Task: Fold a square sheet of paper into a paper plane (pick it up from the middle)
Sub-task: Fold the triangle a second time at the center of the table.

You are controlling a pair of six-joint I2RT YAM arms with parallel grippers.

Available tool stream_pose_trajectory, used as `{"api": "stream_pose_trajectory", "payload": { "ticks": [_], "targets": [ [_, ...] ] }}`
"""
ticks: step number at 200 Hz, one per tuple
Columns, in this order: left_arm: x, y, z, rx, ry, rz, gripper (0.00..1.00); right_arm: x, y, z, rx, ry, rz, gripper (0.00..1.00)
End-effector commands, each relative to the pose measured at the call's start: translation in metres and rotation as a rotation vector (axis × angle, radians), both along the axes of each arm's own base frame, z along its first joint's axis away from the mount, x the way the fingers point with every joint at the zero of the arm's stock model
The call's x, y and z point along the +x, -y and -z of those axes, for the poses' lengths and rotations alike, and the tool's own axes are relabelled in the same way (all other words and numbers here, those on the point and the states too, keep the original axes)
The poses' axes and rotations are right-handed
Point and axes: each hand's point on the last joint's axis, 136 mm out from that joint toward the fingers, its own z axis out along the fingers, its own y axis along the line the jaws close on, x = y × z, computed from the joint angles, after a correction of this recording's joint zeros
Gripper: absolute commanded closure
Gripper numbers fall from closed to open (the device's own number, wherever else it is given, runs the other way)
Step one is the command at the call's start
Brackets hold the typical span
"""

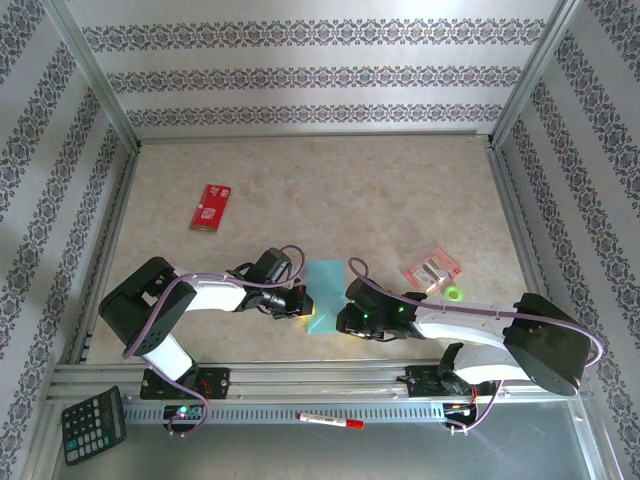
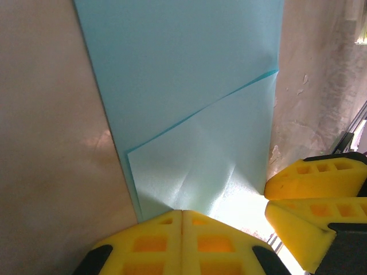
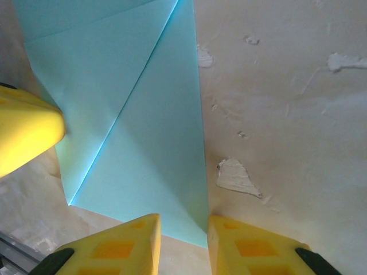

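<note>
While one corner is lying folded over: the square sheet of paper (image 2: 189, 86) is resting flat just ahead of both grippers' tips.
Left gripper (image 2: 182, 213): pads are meeting with no gap at the near edge; whether paper is sitting between them, I cannot tell.
Right gripper (image 3: 183, 220): fingers are standing slightly apart, straddling the near corner.
Risk: the two grippers are crowding together, so a bump or sideways drag is threatening to slide the sheet and skew the crease.

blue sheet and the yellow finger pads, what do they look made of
The square sheet of paper: thin matte paper, going by its sharp creases and light glowing through. The finger pads: probably moulded matte plastic or rubber, given the recessed square pockets.
</note>
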Motion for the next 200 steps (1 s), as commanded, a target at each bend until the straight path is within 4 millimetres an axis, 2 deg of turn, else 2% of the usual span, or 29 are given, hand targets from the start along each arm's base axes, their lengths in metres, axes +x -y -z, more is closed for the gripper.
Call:
{"api": "stream_pose_trajectory", "payload": {
  "ticks": [1,59,200],
  "targets": [
    [-0.017,-0.027,0.037,0.136,-0.067,-0.014,1.0,0.001,-0.008,0.003,0.032,0.017,0.004,0.72],
    [-0.018,-0.028,0.039,0.139,-0.073,-0.012,1.0,0.007,-0.02,-0.004,0.09,0.041,0.004,0.75],
    [-0.021,-0.028,0.041,0.142,-0.089,-0.004,1.0,0.017,-0.023,-0.019,0.187,0.101,0.022,0.77]
  ]
}}
